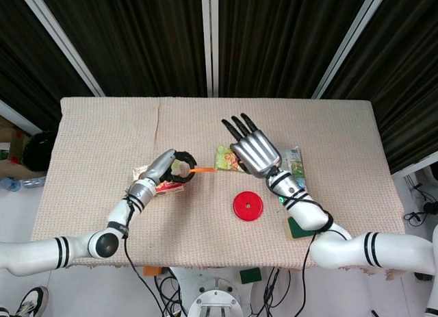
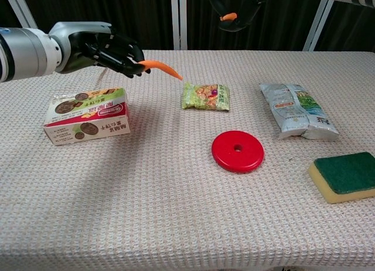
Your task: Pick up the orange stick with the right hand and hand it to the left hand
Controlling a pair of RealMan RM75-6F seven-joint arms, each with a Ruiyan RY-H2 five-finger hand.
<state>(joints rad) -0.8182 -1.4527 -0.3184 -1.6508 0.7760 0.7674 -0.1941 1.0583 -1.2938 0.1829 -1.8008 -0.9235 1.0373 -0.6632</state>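
My left hand [image 1: 171,168] [image 2: 96,45] pinches the orange stick [image 1: 202,170] [image 2: 161,67] in its fingertips, above the cookie box. The stick points right and slightly down, its free end over the green snack packet's left edge. My right hand [image 1: 254,149] [image 2: 234,2] hangs higher and further right, apart from that stick. From the head view its fingers look spread and I see only its back. In the chest view a short orange piece [image 2: 228,16] sits between its dark fingertips.
On the woven tablecloth lie a cookie box [image 2: 88,115] at the left, a green snack packet [image 2: 205,96], a red disc [image 2: 237,150], a silver pouch [image 2: 296,111] and a green-and-yellow sponge [image 2: 345,176] at the right front.
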